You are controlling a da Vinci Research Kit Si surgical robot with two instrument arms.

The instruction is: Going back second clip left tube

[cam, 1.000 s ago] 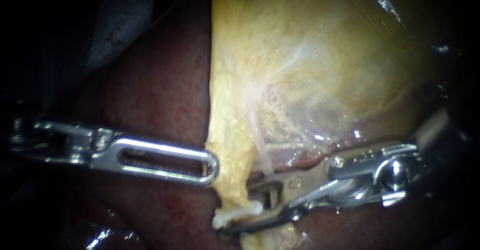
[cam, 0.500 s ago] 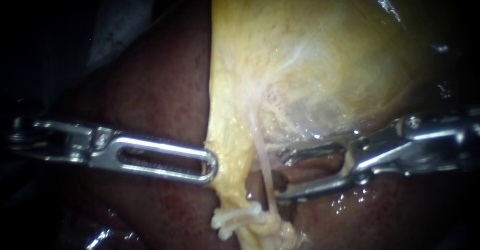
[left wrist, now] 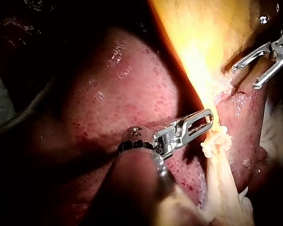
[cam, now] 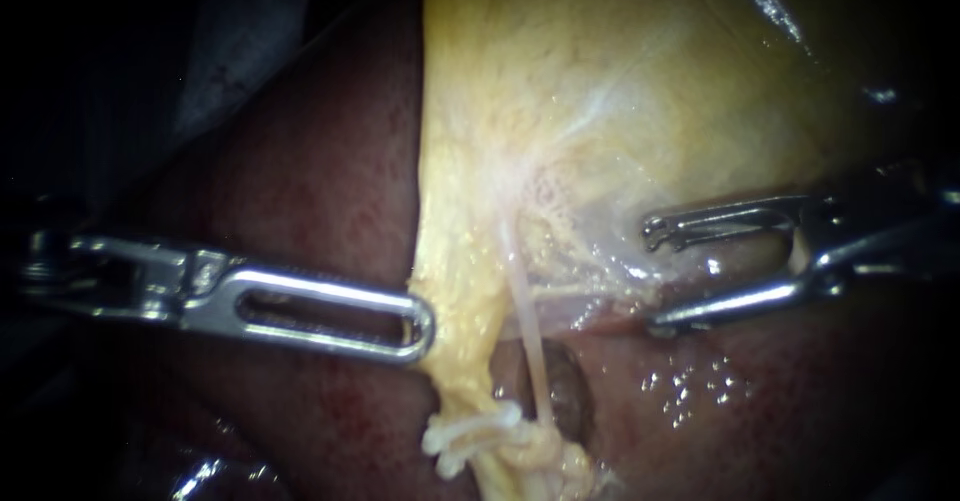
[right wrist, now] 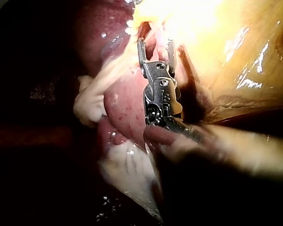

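Note:
The yellow gallbladder [cam: 620,91] hangs over the dark red liver [cam: 300,181]. A thin pale tube [cam: 528,331] runs down from it to a whitish knot of strands [cam: 472,439]. I see white clips on the yellow tube to its left. My left instrument [cam: 428,323] comes in level from the left. Its slotted jaws lie together on the gallbladder's drawn-out yellow edge [cam: 440,306]. My right instrument [cam: 652,276] stands to the right of the tube and apart from it, with its jaws spread wide and nothing gripped. It also shows open in the left wrist view [left wrist: 245,77] and the right wrist view [right wrist: 155,44].
A dark round hollow [cam: 568,396] lies just behind the tube's lower part. Wet, glistening liver surface [cam: 690,391] spreads under the right instrument. Pale loose tissue [right wrist: 92,101] hangs beside the right instrument's shaft.
My right instrument has drawn back from the foot of the tube, to the right and upward, and its jaws now stand wide open. The left instrument has kept its place.

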